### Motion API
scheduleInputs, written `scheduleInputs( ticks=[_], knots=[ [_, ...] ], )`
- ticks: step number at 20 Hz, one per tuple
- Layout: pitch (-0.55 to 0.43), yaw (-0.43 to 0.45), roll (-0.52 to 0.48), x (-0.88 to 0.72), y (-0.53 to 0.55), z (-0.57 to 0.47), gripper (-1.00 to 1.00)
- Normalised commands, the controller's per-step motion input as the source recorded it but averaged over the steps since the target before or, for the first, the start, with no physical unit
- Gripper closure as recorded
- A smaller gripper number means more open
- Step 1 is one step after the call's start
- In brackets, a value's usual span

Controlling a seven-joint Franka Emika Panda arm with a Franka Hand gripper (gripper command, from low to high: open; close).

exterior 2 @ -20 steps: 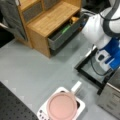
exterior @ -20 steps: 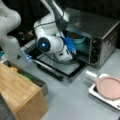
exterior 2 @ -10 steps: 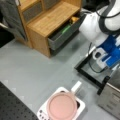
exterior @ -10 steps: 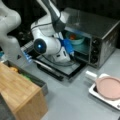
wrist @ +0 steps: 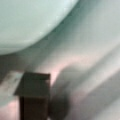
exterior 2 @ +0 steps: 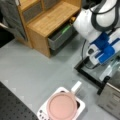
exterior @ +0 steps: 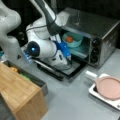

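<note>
A teal bowl with a small orange thing in it sits inside the open toaster oven. My gripper, with blue parts, hangs at the oven's mouth above the lowered door, just left of the bowl. In a front view the gripper shows over the door. In the wrist view the bowl's pale green wall fills the upper left, very close, and one dark finger stands below it. Something thin is held between the fingers.
A wooden cabinet with an open drawer stands at a front view's top left; its corner shows at the other's bottom left. A pink pan rests on a white cooktop near the oven.
The arm's blue-lit joint has slid left and down in a front view. The bowl has stayed in the oven.
</note>
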Motion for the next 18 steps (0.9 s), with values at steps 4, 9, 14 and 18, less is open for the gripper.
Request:
scheduleInputs(
  ticks=[4, 9, 14, 18],
  knots=[
    [-0.019, 0.171, -0.081, 0.21, -0.18, 0.13, 1.0],
    [-0.012, 0.159, -0.079, 0.22, -0.17, 0.13, 1.0],
    [0.002, 0.171, -0.093, 0.23, -0.26, 0.15, 1.0],
    [0.018, 0.161, -0.104, 0.24, -0.32, 0.14, 1.0]
  ],
)
